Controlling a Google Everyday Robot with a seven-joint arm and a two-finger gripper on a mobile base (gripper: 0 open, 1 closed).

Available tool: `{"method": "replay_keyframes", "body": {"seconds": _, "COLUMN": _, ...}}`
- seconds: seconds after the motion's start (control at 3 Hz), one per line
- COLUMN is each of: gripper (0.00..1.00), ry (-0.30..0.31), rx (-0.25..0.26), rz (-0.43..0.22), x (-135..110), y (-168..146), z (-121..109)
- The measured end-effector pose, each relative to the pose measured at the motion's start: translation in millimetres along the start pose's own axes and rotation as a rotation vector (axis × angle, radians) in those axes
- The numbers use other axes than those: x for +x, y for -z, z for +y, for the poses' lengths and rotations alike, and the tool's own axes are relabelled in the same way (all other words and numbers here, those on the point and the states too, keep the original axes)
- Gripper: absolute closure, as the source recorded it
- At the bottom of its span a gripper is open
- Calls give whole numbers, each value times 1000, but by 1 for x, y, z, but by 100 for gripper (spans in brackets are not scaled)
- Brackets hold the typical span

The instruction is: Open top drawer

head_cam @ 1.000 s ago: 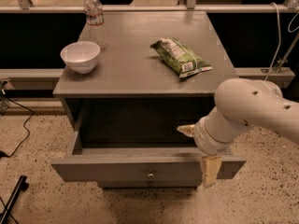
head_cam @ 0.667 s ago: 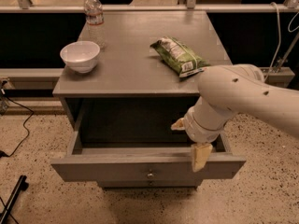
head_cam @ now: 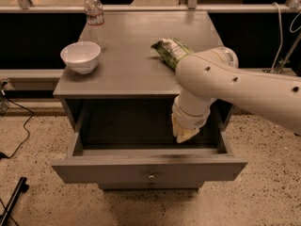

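Observation:
The top drawer (head_cam: 117,169) is a wide grey drawer with a small brass knob (head_cam: 151,176) at the centre of its front panel. It stands pulled far out of the grey cabinet, and its inside looks empty. My gripper (head_cam: 184,133) hangs from the white arm (head_cam: 235,84) over the right half of the open drawer. It is behind the front panel and apart from the knob.
On the cabinet top (head_cam: 136,69) stand a white bowl (head_cam: 81,55) at the left, a clear water bottle (head_cam: 96,19) behind it and a green snack bag (head_cam: 169,51), partly hidden by my arm. A second knob (head_cam: 151,184) shows just below. Cables lie on the speckled floor at the left.
My arm has swung back and to the left, carrying the gripper from the drawer's front right edge to a spot over its inside. The drawer has stayed open.

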State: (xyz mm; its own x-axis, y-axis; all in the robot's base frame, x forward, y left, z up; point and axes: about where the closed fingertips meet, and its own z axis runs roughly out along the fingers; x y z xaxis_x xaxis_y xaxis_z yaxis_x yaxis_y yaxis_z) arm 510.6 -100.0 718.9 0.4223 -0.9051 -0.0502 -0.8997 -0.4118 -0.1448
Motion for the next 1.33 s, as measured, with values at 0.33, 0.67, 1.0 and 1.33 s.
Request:
{"method": "replay_keyframes", "body": {"seconds": 0.33, "gripper": 87, "ry": -31, "rx": -21, "rz": 4, "x": 17, "y": -14, "z": -13}}
{"method": "replay_keyframes", "body": {"seconds": 0.67, "gripper": 100, "ry": -92, "rx": -45, "rz": 0, "x": 37, "y": -37, "z": -16}}
{"method": "replay_keyframes", "body": {"seconds": 1.0, "gripper": 100, "ry": -156, "rx": -76, "rz": -12, "x": 54, "y": -63, "z": -10}}
{"method": "replay_keyframes", "body": {"seconds": 1.33, "gripper": 100, "ry": -198, "rx": -95, "rz": -35, "x": 65, "y": -81, "z": 1}}
